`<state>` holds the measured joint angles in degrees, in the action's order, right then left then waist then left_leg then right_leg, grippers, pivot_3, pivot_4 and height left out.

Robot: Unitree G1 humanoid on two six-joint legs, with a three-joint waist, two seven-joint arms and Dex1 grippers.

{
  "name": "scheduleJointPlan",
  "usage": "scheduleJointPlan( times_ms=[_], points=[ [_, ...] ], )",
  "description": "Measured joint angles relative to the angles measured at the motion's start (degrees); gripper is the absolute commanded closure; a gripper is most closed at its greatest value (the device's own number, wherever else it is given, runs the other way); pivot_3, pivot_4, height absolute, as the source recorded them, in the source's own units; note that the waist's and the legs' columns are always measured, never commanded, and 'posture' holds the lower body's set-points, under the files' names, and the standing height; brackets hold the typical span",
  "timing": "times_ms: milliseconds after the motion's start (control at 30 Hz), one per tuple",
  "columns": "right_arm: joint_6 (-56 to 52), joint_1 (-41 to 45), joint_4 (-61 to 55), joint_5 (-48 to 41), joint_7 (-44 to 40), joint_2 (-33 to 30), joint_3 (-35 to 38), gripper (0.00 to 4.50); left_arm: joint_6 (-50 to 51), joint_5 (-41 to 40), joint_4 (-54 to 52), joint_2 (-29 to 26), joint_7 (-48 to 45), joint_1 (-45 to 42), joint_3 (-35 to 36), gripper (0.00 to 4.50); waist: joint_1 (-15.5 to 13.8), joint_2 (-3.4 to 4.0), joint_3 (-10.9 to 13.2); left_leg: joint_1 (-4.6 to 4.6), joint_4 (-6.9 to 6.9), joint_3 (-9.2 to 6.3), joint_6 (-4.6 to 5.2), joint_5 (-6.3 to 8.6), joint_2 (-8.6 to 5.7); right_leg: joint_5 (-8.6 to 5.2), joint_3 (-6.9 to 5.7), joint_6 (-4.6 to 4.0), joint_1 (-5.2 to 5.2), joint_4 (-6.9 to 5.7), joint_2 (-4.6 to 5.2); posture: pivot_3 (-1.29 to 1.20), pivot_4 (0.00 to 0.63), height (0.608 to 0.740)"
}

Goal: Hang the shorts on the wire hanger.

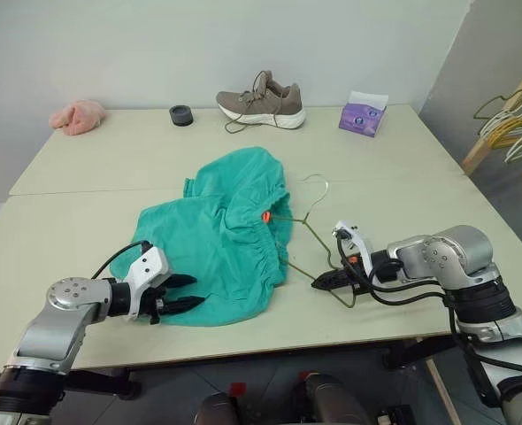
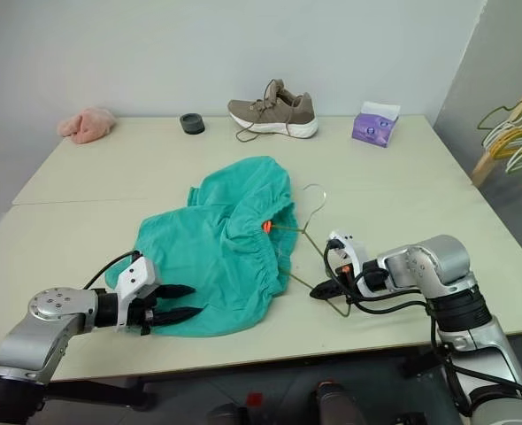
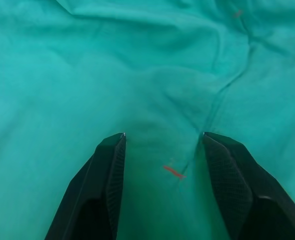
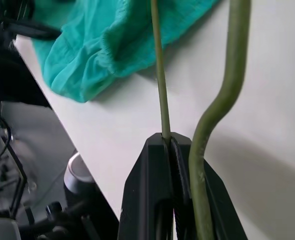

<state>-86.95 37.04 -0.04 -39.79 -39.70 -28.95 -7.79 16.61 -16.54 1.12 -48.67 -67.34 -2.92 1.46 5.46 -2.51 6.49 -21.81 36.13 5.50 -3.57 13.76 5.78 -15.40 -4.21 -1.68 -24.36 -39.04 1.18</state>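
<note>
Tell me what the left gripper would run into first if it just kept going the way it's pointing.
The shorts. The left gripper stands open at their near hem, and its wrist view looks straight onto teal cloth between the fingers, so it would likely meet that fabric at once, then the table beneath.

Pale table [image 1: 84, 177], shorts [image 1: 217, 239], wire hanger [image 1: 318, 232], shoe [image 1: 261, 99], tissue pack [image 1: 363, 115], pink cloth [image 1: 77, 116]

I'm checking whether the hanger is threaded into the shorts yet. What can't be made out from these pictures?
- Head views: the wire hanger runs into the waist opening of the shorts; the cloth hides its far arm, so how far it is threaded is unclear.
- Left wrist view: whether the left gripper, its fingers apart, touches the cloth cannot be told.
- Right wrist view: the right gripper pinches one wire; the frame edge cuts off the hook.
</note>
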Motion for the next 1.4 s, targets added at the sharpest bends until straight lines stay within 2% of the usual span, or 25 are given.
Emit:
scheduleJointPlan(
  times_ms=[33,233,267,567,867,1133,1400],
  points=[
    [0.0,0.1,0.8,0.4,0.2,-0.1,0.1,4.5,-0.2,0.0,-0.3,-0.3,-0.4,0.5,0.0,2.48,0.0,0.03,0.0,0.0,0.0,0.0,0.0,0.0,-0.01,0.0,0.0,0.0,0.0,0.0,0.01,-0.12,0.101,0.74],
    [4.0,0.8,5.7,2.9,-2.1,-5.5,-2.5,4.5,-1.6,-0.1,-1.5,-0.5,-0.9,3.5,0.3,4.29,-0.2,0.33,-0.2,0.04,-0.02,0.07,0.04,0.02,-0.06,-0.01,0.08,0.01,0.0,0.05,0.03,-0.12,0.095,0.74],
    [4.6,1.2,7.0,3.1,-2.5,-5.4,-2.5,4.5,-1.7,-0.2,-1.8,-0.5,-0.9,3.9,0.3,4.48,-0.2,0.36,-0.2,0.06,-0.02,0.07,0.04,0.02,-0.05,-0.01,0.08,0.0,0.01,0.04,0.03,-0.11,0.094,0.74],
    [9.9,8.7,20.3,7.1,-2.7,-0.2,-2.4,4.5,-1.9,-1.2,-4.0,-0.5,-0.9,7.2,0.6,4.48,0.2,0.78,-0.5,0.11,-0.01,0.12,0.04,0.02,-0.05,-0.01,0.14,0.01,0.04,0.02,0.02,-0.11,0.087,0.74],
    [20.9,17.8,36.7,14.6,-3.1,3.6,-2.4,4.5,-1.9,-1.5,-5.2,-0.7,-0.9,9.0,0.9,4.48,0.8,1.08,-0.6,0.12,-0.04,0.2,0.04,0.02,-0.06,-0.01,0.2,0.01,0.02,0.03,0.02,-0.11,0.084,0.74],
    [22.5,19.1,39.2,18.4,-5.9,8.0,-4.5,4.5,-1.7,-1.5,-5.1,-0.7,-1.0,8.5,0.5,4.48,0.8,1.19,-0.8,0.1,-0.04,0.18,0.04,0.02,-0.06,0.0,0.19,0.0,0.03,0.03,0.04,-0.1,0.082,0.74],
    [24.9,20.6,47.4,18.6,5.7,15.9,6.9,4.5,-0.9,-1.5,-5.4,-0.7,-0.9,8.5,0.4,4.48,0.8,1.21,-0.8,0.17,-0.03,0.18,0.04,0.02,-0.05,0.01,0.2,0.0,0.07,-0.02,0.04,-0.09,0.085,0.74]
  ],
)
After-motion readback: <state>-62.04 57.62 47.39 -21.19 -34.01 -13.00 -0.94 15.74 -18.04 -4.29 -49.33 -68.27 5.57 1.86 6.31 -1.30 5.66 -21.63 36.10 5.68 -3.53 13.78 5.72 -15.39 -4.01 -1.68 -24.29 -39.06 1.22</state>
